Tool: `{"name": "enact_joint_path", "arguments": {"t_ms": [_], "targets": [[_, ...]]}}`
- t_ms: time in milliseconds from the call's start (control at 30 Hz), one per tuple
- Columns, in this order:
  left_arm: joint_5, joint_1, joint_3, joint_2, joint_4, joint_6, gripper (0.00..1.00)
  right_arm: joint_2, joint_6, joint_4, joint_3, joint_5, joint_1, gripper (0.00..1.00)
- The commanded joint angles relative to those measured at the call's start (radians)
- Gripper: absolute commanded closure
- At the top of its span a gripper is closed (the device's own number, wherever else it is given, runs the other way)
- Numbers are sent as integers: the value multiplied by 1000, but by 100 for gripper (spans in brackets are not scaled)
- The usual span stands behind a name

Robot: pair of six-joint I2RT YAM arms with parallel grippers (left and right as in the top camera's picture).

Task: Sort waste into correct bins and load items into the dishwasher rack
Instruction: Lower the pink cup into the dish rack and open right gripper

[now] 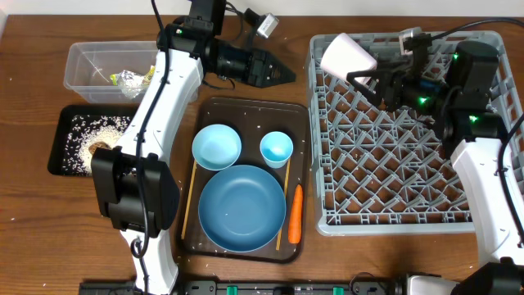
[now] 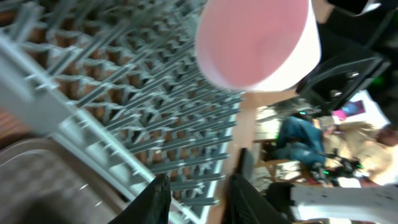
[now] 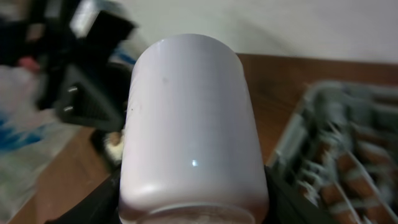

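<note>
Loading step right now. The right end effector (image 3: 193,204) is clamped on the pale pink cup (image 1: 346,56), holding it tipped over above the far-left corner of the dishwasher rack (image 1: 409,156). It looks to be above the pegs, not resting on them, though I can't tell the clearance for sure.

The left end effector (image 2: 200,200) sits just outside the rack's left edge, over the bench (image 1: 33,246). Its 2 fingers are a bit apart with nothing between them, so it's empty.

Everything else is waiting on the brown serving tray (image 1: 211,111) mid-bench:
- big blue plate (image 1: 241,206)
- small bowl (image 1: 216,146)
- light-blue cup (image 1: 277,148)
- carrot (image 1: 295,215) by the tray's right edge
- 1 chopstick along each side of the plate

Rice is in the black tray (image 1: 59,156) at the bench's left edge. The clear tub (image 1: 82,57) in the far-left corner has crumpled stuff in it.

My guess for the next move is to turn the cup mouth-down, lower it square between pegs and only then let go. Released while tilted, it'd probably roll.
</note>
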Motion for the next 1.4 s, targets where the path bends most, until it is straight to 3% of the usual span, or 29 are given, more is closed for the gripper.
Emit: {"name": "enact_joint_path", "arguments": {"t_ms": [0,200,400,567,900,1167,1367], "targets": [[-159,0,4,5,-18,13,67,-1,56,-26,0,173,-4,71],[-340,0,4,5,-48,13,67,-1,70,-131,32,354,6,75],[-422,0,0,6,-53,13,67,-1,71,-299,137,599,28,78],[-472,0,-16,6,-52,13,67,-1,68,-423,237,678,41,78],[-570,0,-92,6,-51,13,67,-1,40,-818,381,732,47,79],[-645,0,-120,6,-51,13,67,-1,-5,-1160,396,728,53,84],[-663,0,-123,6,-52,13,67,-1,-11,-1296,391,727,77,85]]}}
